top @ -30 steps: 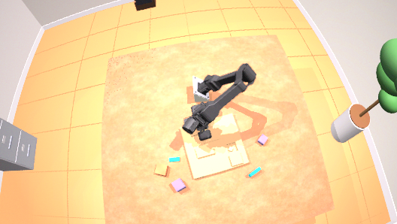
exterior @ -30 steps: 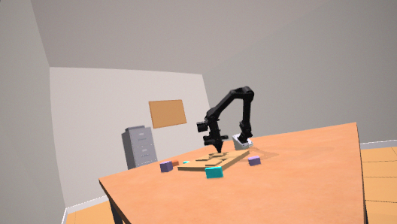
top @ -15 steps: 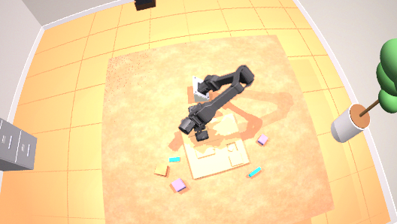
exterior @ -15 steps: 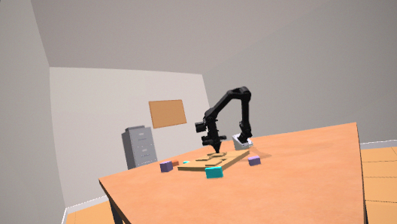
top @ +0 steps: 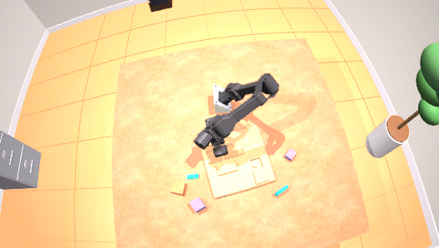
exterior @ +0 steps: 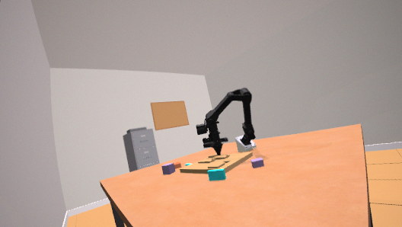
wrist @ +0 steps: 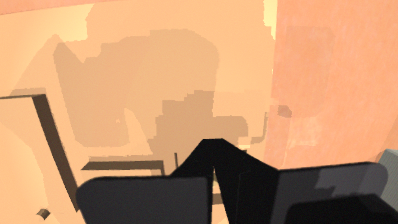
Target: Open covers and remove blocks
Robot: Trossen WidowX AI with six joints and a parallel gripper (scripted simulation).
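The pale wooden puzzle board lies on the table. Raised covers show on it, among them one near its front left, one at its front right and a near one. Which are fully open I cannot tell. Two purple blocks, two cyan blocks and an orange block rest on the table clear of the board. My gripper is shut and empty, pointing down close above the board's rear part. The arm hides that part in the top view.
The white arm base stands behind the board. Raised strips and edges and a small pin stand left of the fingers in the wrist view. The board's side edge runs to their right there.
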